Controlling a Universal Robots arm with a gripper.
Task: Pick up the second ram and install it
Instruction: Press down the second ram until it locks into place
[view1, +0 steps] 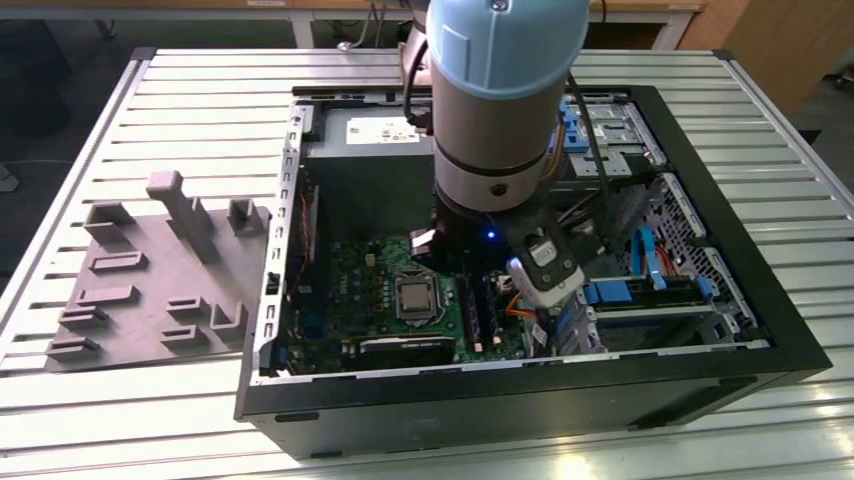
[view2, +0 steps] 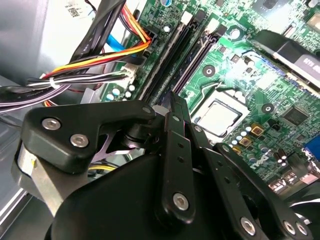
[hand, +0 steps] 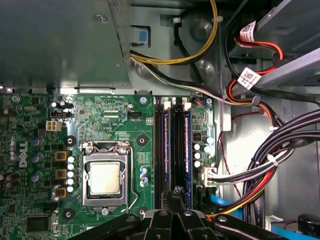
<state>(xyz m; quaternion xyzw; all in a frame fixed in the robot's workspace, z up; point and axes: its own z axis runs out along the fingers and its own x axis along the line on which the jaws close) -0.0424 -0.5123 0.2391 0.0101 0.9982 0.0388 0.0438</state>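
Green motherboard (hand: 125, 135) lies directly beneath the gripper (hand: 174, 192), inside the open computer case (view1: 747, 330). The black fingers (view2: 176, 107) are drawn together, tips poised over the memory slots (hand: 172, 150), which run away from the fingertips beside the processor socket (hand: 104, 177). The second ram (hand: 187, 150) appears already seated in the slot on the cable-bundle (hand: 260, 165) side of the fingertips, though whether it is fully latched cannot be judged. The step in hand looks like the final press-in. Any further push calls for straight, even downward pressure along the stick.
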